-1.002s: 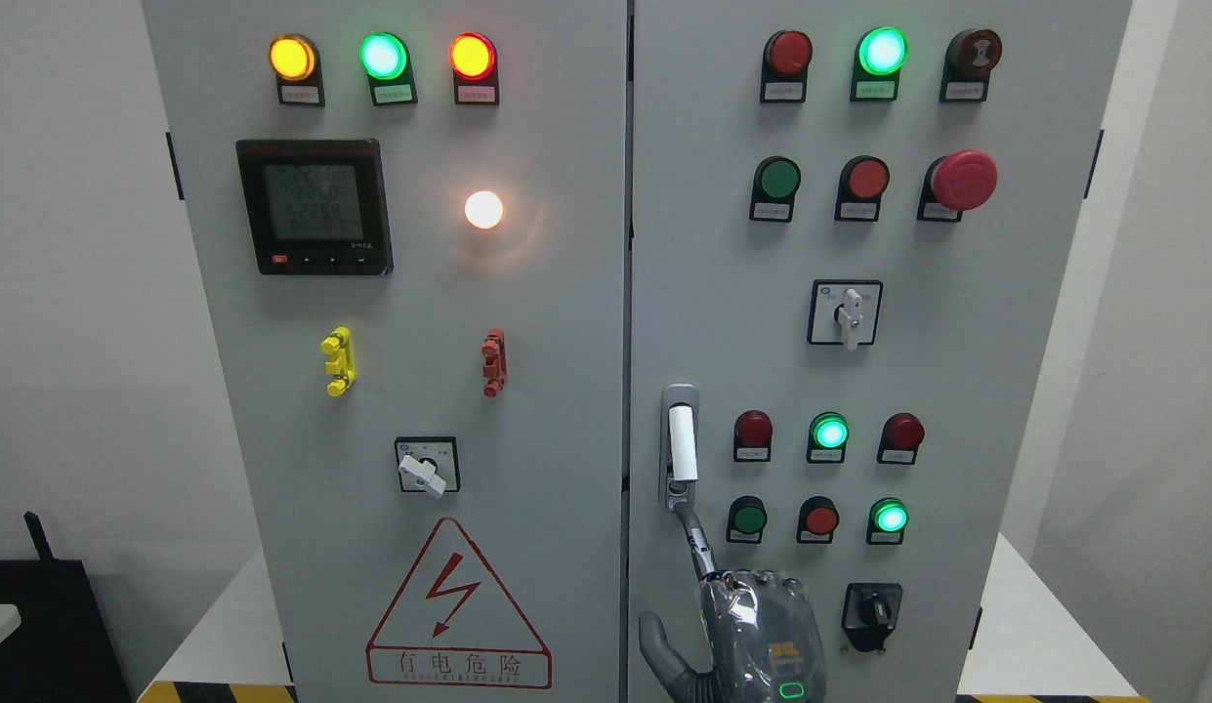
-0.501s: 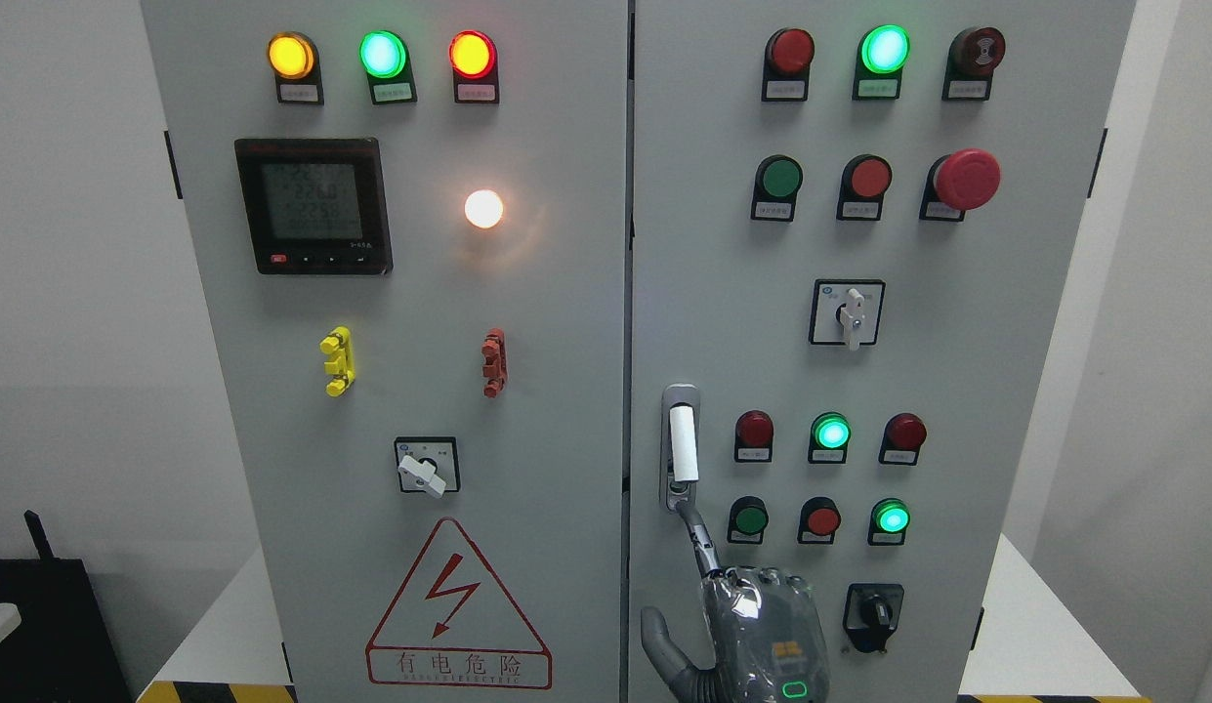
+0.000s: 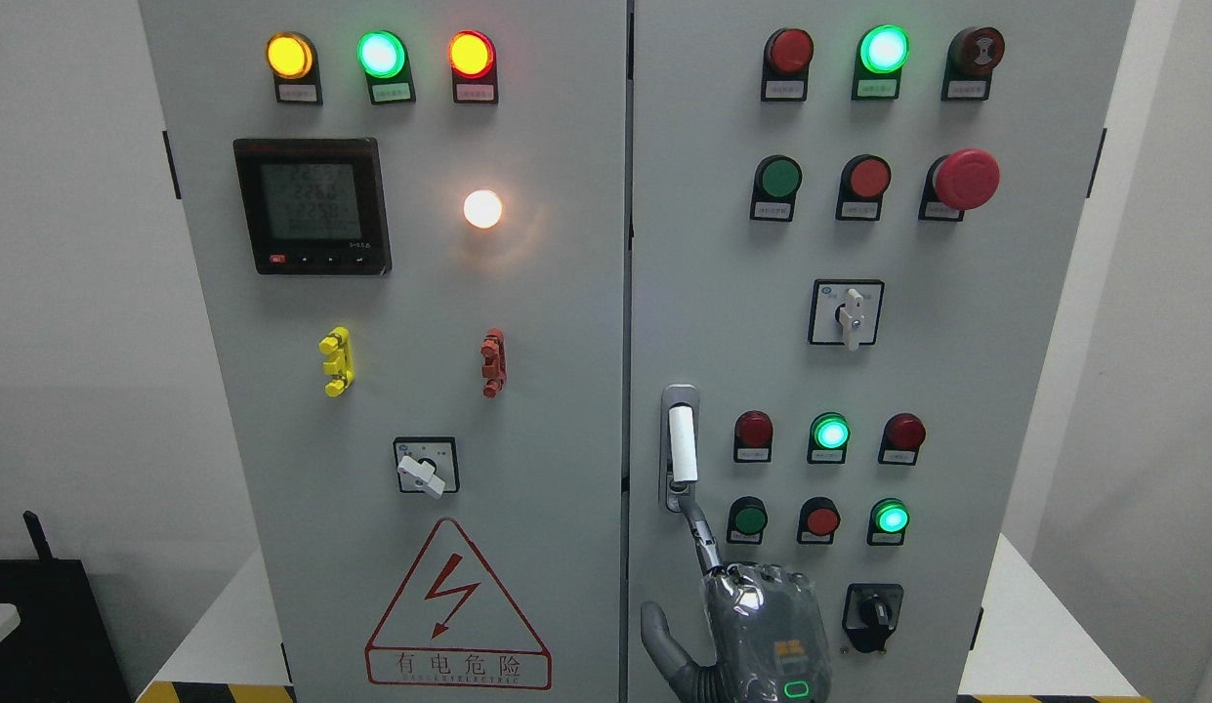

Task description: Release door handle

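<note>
The door handle (image 3: 681, 444) is a white vertical lever in a grey recess on the left edge of the right cabinet door (image 3: 957, 391). My right hand (image 3: 708, 586) comes up from the bottom edge just below it, its back to the camera. Its index finger (image 3: 698, 532) stretches up and its tip touches the lower end of the handle. The thumb (image 3: 659, 640) sticks out to the left, clear of the door seam. Nothing is grasped. Both doors are closed.
Lit lamps, push buttons (image 3: 822, 517) and a black rotary switch (image 3: 871, 613) sit close to the right of the hand. A red emergency stop (image 3: 965, 179) is higher up. The left door carries a meter (image 3: 313, 205) and a hazard triangle (image 3: 457, 610).
The hand has stayed almost still, shifting only a few pixels. The index fingertip remains at the handle's lower end.
</note>
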